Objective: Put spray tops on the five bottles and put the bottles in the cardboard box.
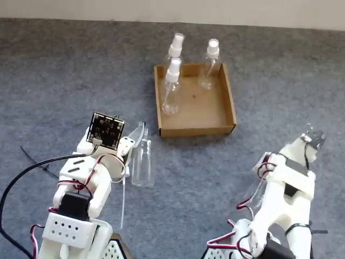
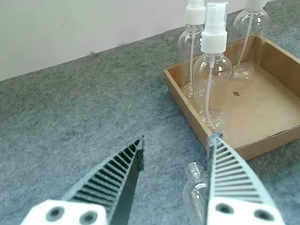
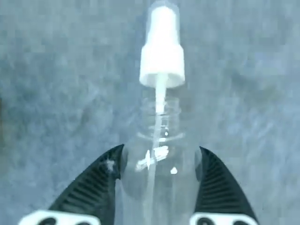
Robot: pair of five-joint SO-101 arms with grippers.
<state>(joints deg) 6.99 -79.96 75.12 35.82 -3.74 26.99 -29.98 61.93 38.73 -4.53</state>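
Observation:
The cardboard box (image 1: 226, 108) (image 2: 281, 65) sits at the table's far middle. Two clear bottles with white spray tops (image 1: 171, 89) (image 1: 210, 65) stand inside it. A third (image 1: 173, 51) stands at its back left corner; whether it is inside I cannot tell. An uncapped clear bottle (image 1: 142, 162) (image 2: 194, 187) lies on the carpet in front of the box. My left gripper (image 1: 137, 135) (image 2: 178, 143) hovers open just above it. At the front right, my right gripper (image 1: 312, 137) (image 3: 161, 152) is shut on a clear bottle (image 3: 159, 168). A spray top (image 3: 161, 51) sits raised above that bottle's neck, its tube inside.
Grey carpet covers the table. A thin white tube (image 1: 123, 202) lies beside the left arm, and a black cable (image 1: 32, 156) trails at the left. A pale wall borders the far edge.

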